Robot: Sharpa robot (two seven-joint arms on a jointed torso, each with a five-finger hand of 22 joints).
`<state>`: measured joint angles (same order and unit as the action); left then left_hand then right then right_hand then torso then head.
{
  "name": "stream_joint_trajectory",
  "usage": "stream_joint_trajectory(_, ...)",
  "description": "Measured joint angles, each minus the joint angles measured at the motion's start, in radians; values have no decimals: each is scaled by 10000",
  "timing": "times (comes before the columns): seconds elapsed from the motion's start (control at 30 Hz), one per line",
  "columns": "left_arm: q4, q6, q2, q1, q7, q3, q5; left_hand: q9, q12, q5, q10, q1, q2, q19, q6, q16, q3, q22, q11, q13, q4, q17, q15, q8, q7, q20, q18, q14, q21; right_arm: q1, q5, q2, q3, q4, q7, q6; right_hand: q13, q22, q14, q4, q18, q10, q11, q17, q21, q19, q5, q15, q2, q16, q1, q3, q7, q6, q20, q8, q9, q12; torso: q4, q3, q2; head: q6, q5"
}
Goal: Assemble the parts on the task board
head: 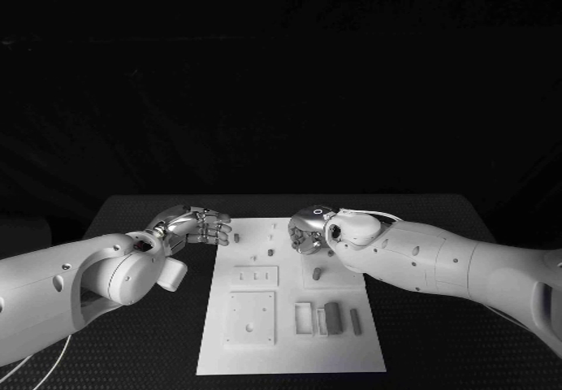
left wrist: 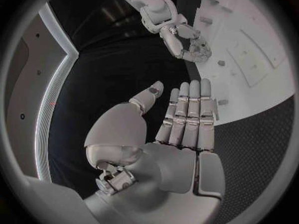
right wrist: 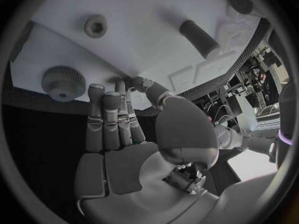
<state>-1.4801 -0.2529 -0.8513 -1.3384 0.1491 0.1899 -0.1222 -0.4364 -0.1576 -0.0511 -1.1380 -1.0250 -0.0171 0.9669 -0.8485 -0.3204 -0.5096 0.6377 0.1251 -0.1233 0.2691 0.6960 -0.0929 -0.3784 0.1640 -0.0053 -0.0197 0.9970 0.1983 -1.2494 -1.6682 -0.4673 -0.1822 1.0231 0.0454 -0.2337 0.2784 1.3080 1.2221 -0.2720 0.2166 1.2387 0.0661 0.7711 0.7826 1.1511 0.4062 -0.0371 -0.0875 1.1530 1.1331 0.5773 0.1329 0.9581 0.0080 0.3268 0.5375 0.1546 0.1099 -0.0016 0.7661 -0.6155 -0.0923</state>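
Left hand empty and open, right thumb and index fingertip together

We see a black table across the lower half of the head view, its surface finely textured, with unlit darkness filling everything above it.

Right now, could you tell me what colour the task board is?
White. The task board shows best in the head view, on the black table.

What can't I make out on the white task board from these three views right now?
- Head view: the right hand covers the white task board beneath it.
- Right wrist view: its fingers hide the board behind them beside the grey ridged knob.
- Left wrist view: the circle's rim cuts off the board's near part.
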Motion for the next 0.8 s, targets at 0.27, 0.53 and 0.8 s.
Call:
stream_joint_trajectory(0.27, 20, 1, 6, 0, -2, 0, 0, 4, 31, 0, 0, 0, 0, 0, 0, 0, 0, -1, 0, 9, 0, 9, 0, 0, 0, 0, -47, 0, 0, 11, -39, 49, -3, -104, 154, -244, 299, 0, 111, 20, -1, 254, -112, 10, 290, 120, 4, -109, 260, 306, -231, 47, -58, 236, -116, 109, 11, 104, 1, -6, 1, 12, 6)
stream_joint_trajectory(0.53, 31, 1, 15, 0, -2, 0, 0, 9, 39, 0, 0, 0, 0, 0, 0, 0, 0, -2, 0, 8, 0, 9, 0, 0, 0, 0, -106, 0, 0, 22, 5, 107, 69, -203, 310, -621, 568, 0, 146, 145, -5, 377, -162, 65, 540, 194, 23, -219, 345, 550, -187, 665, -58, 236, -189, 106, -23, 197, 1, -7, 2, 51, 38)
stream_joint_trajectory(0.8, 51, 2, 60, 0, -2, 0, 1, 8, 39, 0, 0, 0, 0, 0, 0, 38, 0, 8, 0, 8, 0, 9, 0, 0, 0, 0, -105, 0, 0, 15, 124, 530, 163, -640, 412, -973, 613, 0, 146, 267, -4, 393, -179, 63, 582, 194, 62, -220, 320, 610, -136, 816, -58, 236, -188, 103, -169, 220, 1, -12, 3, 139, 75)
